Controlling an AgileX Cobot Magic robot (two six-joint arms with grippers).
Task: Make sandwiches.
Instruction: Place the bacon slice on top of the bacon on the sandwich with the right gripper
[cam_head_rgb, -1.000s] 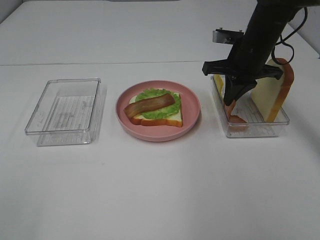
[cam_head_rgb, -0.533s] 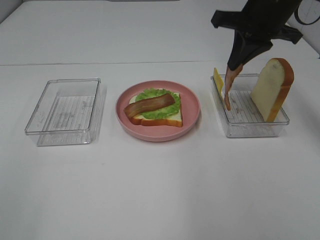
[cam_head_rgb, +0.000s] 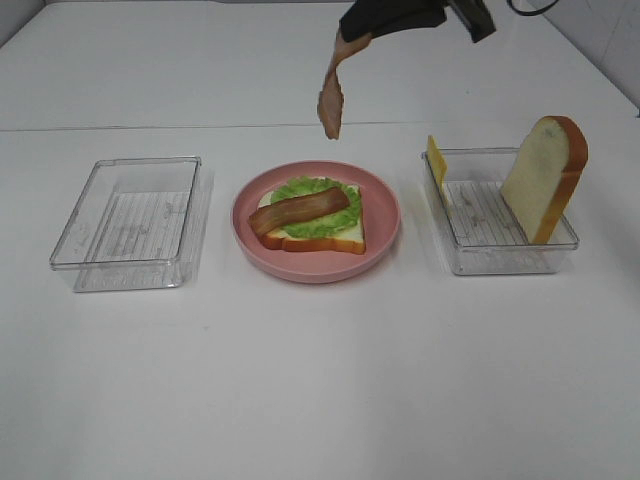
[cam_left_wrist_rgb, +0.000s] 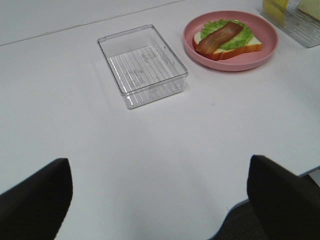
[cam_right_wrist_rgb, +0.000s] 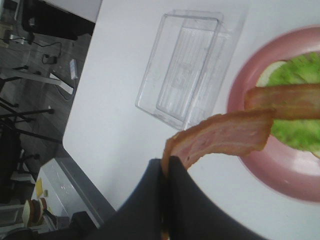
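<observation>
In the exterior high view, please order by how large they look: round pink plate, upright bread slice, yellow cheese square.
1. Round pink plate
2. Upright white bread slice with orange-brown crust
3. Yellow cheese square, seen nearly edge-on

the plate (cam_head_rgb: 386, 205), between left tray (cam_head_rgb: 125, 273) and right tray (cam_head_rgb: 500, 260), bears base slice (cam_head_rgb: 342, 238), lettuce (cam_head_rgb: 300, 189) and bacon (cam_head_rgb: 300, 212) stacked; another strip (cam_head_rgb: 332, 92) hangs above. the right tray holds an upright slice (cam_head_rgb: 542, 180) and, seemingly, cheese (cam_head_rgb: 436, 160).
</observation>
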